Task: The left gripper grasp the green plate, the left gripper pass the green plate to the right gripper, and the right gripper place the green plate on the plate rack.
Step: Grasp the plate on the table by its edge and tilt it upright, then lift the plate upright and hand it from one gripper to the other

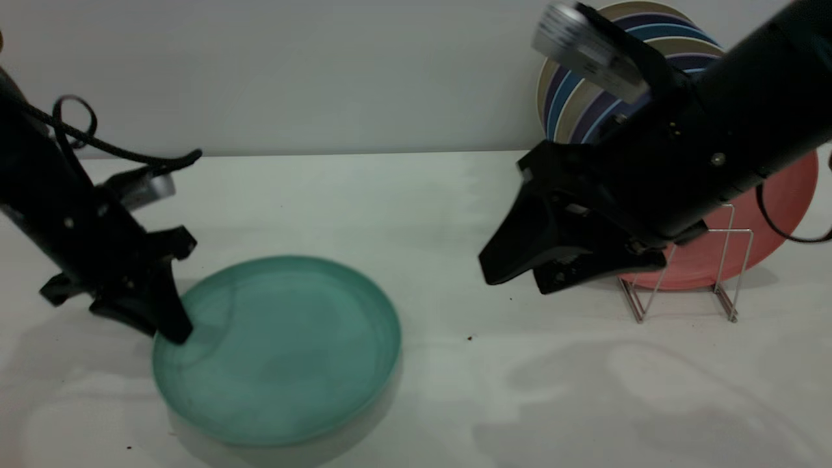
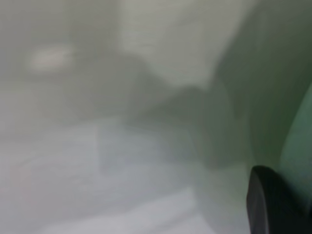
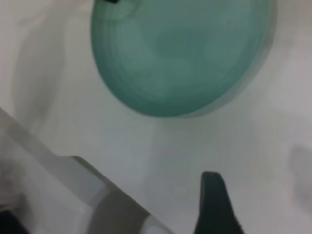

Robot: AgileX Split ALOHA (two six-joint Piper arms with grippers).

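The left gripper is down at the left edge of the green plate, its dark finger touching the rim; whether the fingers are closed on that rim or merely set against it cannot be told, since only one finger shows in the left wrist view, close beside a green surface. Its braided cable loops above the arm at the left of the exterior view.

The green plate lies flat on the white table, face up, toward the front left. Being round, it has no long axis; its low rim turns upward all around. The right wrist view shows the green plate as well, flat on the table.

The right gripper hangs above the table between the plate and the plate rack, apart from both, pointing down and toward the left arm, with its two wedge fingers spread apart and nothing between them.

The rack stands at the back right, holding a salmon-pink plate upright on edge, with striped plates standing behind it.
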